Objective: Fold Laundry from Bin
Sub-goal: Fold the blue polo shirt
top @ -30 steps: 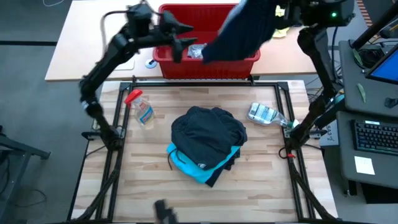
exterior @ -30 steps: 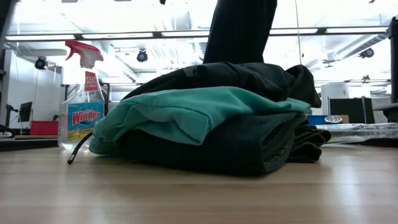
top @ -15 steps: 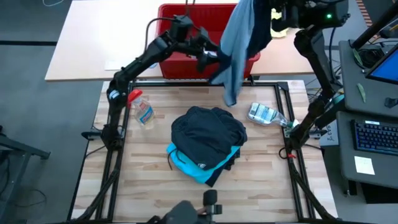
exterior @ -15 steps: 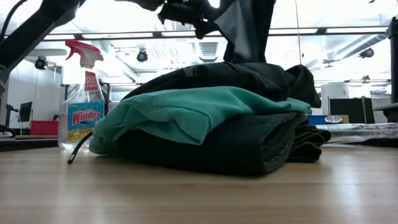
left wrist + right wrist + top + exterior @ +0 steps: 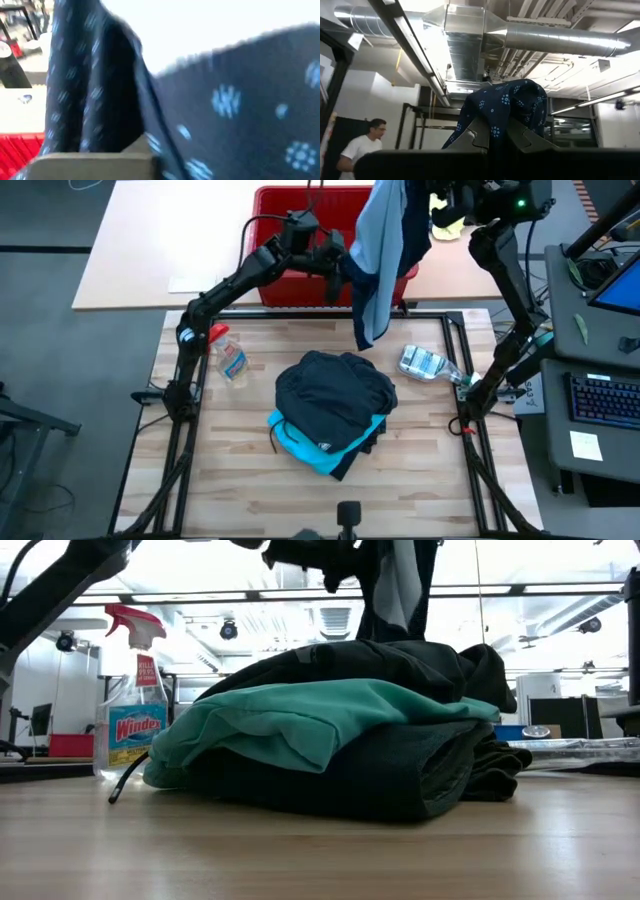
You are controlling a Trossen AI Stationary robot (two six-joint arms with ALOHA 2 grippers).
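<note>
A navy garment with tiny dots [image 5: 385, 240] hangs over the red bin [image 5: 300, 192] at the table's far side. Its lower end [image 5: 368, 330] dangles clear in front of the bin. My right gripper [image 5: 432, 195] is shut on its top, high above the bin's right end. My left gripper [image 5: 338, 268] reaches in from the left and is shut at the garment's left edge, about halfway down. A pile of dark and turquoise laundry [image 5: 335, 405] rests on the middle of the wooden table [image 5: 250, 490]. My left gripper has the hanging garment's left side edge [image 5: 150, 145], coming at it about level from the table's left. The cloth fills its wrist view and hides the fingertips, so the number of layers does not show. My right gripper pinches a bunched top part of the garment [image 5: 502, 112] between its two fingers, which point slanting upward. The cloth humps over the fingertips and hangs down below them, lifted clear of bin and table.
A spray bottle [image 5: 228, 355] lies left of the pile and a clear plastic bottle [image 5: 425, 363] to its right. A yellow cloth [image 5: 445, 225] lies by the bin's right end. A person [image 5: 362, 145] stands in the room beyond. Bare wood lies near the front edge.
My left gripper has swung from above the bin's left part toward the right and down to the hanging garment, and has shut at its left edge. The garment has turned about under my right gripper and now hangs narrower, its paler side showing.
</note>
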